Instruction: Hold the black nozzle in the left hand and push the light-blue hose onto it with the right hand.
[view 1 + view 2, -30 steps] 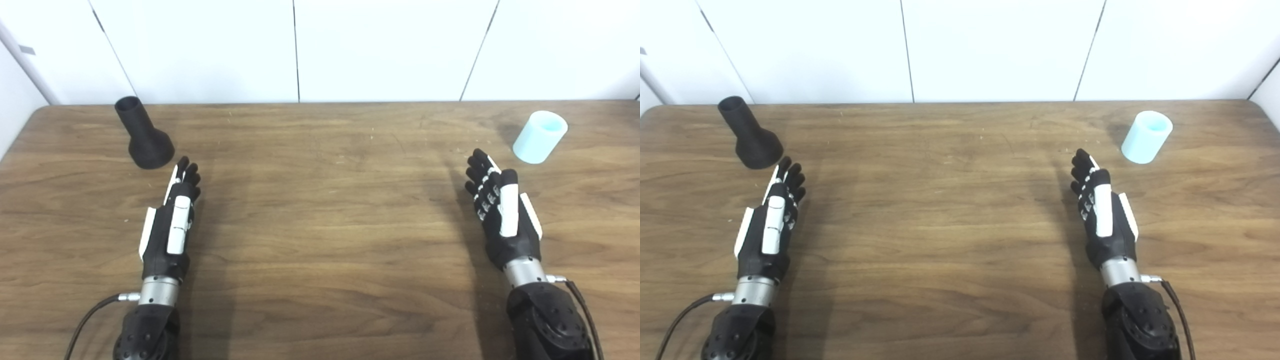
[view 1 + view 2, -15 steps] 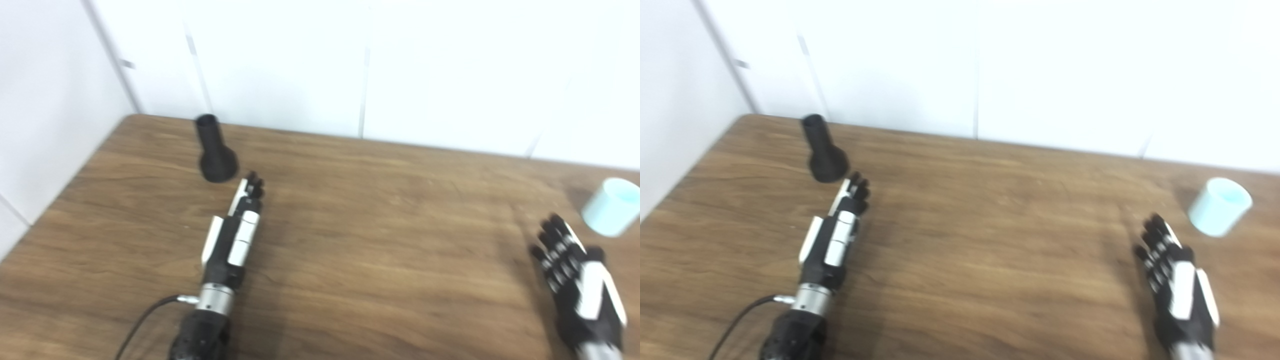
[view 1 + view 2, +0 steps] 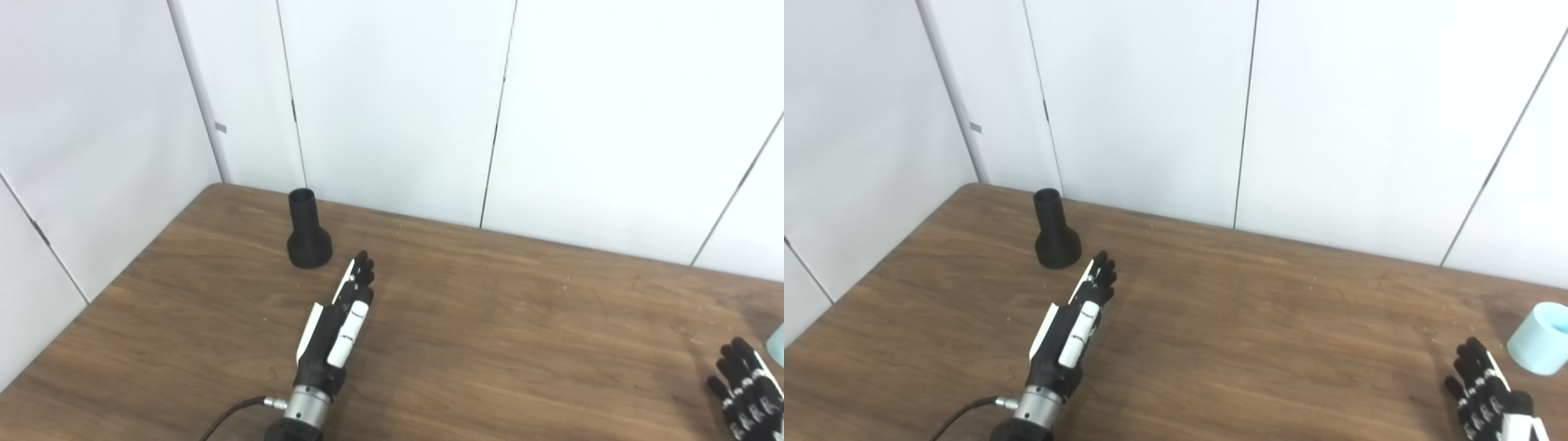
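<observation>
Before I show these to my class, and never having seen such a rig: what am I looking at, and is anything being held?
Both pictures come from two cameras side by side on a humanoid robot's head, so they show one scene. On the wooden table stand a black nozzle, wide end down, and a light-blue hose piece near the right edge. The left hand lies near the nozzle, fingers straight, not touching it. The right hand is beside the hose, partly cut off. Nothing is held.
</observation>
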You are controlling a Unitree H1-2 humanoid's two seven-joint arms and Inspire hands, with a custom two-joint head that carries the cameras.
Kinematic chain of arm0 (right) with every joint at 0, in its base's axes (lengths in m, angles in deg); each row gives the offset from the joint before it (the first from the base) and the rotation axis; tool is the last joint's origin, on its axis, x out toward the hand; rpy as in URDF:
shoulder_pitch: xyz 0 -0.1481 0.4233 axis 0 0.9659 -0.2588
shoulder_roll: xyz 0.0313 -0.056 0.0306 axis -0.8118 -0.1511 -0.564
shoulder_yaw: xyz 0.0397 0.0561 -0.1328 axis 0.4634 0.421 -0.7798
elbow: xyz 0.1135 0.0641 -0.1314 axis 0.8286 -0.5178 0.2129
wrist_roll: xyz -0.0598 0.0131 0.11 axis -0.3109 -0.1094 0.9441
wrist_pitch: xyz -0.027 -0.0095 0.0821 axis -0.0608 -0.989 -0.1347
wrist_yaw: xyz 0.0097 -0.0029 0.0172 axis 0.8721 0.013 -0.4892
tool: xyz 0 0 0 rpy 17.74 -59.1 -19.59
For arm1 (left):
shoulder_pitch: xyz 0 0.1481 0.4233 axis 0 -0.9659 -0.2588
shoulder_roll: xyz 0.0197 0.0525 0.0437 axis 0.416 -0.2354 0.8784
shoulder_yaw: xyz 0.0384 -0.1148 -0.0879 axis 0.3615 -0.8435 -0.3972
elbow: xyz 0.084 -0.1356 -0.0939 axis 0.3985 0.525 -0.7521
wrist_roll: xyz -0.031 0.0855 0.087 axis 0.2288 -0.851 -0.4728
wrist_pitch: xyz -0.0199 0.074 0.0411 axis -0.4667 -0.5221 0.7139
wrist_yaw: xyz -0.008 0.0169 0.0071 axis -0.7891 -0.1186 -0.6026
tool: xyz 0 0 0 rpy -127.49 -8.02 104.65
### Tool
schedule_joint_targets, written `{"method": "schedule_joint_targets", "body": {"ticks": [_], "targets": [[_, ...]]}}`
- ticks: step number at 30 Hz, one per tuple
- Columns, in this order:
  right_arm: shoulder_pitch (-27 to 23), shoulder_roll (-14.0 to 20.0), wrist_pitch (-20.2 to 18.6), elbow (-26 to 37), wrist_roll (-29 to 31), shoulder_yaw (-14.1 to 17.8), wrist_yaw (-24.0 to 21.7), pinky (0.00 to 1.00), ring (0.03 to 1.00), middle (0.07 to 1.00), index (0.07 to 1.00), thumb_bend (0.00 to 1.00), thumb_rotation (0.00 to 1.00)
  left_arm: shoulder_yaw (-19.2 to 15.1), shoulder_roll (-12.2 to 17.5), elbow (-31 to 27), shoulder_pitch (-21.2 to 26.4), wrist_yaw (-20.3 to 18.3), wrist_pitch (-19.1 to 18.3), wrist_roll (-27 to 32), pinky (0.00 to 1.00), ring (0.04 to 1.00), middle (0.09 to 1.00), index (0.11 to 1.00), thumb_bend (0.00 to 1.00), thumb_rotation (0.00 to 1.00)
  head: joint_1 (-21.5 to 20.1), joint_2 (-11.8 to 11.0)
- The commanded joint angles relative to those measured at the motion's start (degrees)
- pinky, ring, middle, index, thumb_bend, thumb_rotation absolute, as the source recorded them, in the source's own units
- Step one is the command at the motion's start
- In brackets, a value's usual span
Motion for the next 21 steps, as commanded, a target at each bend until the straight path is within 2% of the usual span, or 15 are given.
{"method": "schedule_joint_targets", "body": {"ticks": [1,5,9,10,11,13,15,17,21], "targets": [[0.21,0.70,1.86,-2.10,0.81,0.78,-0.62,0.95,0.974,0.948,0.943,0.57,1.00,0.48,-0.51,3.56,-1.62,0.23,1.00,-0.06,1.00,1.000,0.992,0.996,0.43,0.88,-0.11,0.07],[-0.12,0.62,2.38,-2.98,0.69,0.61,-0.84,0.95,0.969,0.945,0.941,0.57,1.00,-0.07,0.09,2.32,-1.56,1.32,-0.04,-1.94,1.00,1.000,0.989,0.996,0.45,0.81,-1.17,-0.12],[-0.18,0.72,2.91,-3.53,0.38,0.43,-0.97,0.94,0.962,0.940,0.936,0.57,1.00,-1.93,1.45,-0.48,-1.52,3.85,-2.14,-5.64,0.99,0.995,0.975,0.981,0.54,0.48,-1.88,-0.13],[-0.26,0.81,3.27,-3.93,0.29,0.38,-1.09,0.93,0.960,0.939,0.936,0.58,1.00,-2.58,1.72,-1.03,-1.33,5.05,-2.50,-7.35,0.98,0.988,0.966,0.974,0.58,0.36,-1.98,-0.09],[-0.32,0.88,3.53,-4.22,0.23,0.35,-1.19,0.93,0.959,0.942,0.939,0.58,1.00,-3.05,1.84,-1.38,-1.20,5.84,-2.74,-8.58,0.97,0.979,0.956,0.968,0.62,0.29,-1.98,-0.09],[-0.47,0.90,4.27,-4.94,-0.04,0.21,-1.31,0.93,0.960,0.950,0.951,0.59,1.00,-4.37,2.08,-2.43,-0.80,7.54,-3.96,-10.92,0.96,0.969,0.942,0.955,0.66,0.20,-2.02,-0.06],[-0.51,0.85,4.76,-5.35,-0.30,0.03,-1.30,0.93,0.961,0.953,0.956,0.60,1.00,-5.22,2.35,-3.40,-0.44,8.58,-5.37,-12.44,0.96,0.967,0.937,0.950,0.68,0.17,-2.40,-0.08],[-0.42,0.77,4.96,-5.54,-0.70,-0.28,-1.25,0.93,0.961,0.954,0.959,0.60,1.00,-6.41,3.10,-5.03,0.28,9.74,-7.58,-14.34,0.97,0.954,0.929,0.939,0.77,0.19,-2.46,-0.05],[-0.47,0.78,5.02,-6.00,-1.06,-0.57,-1.31,0.93,0.956,0.951,0.959,0.61,1.00,-8.43,5.31,-6.70,1.87,10.01,-10.36,-14.88,0.99,0.955,0.927,0.932,0.86,0.16,-2.37,0.36]]}}
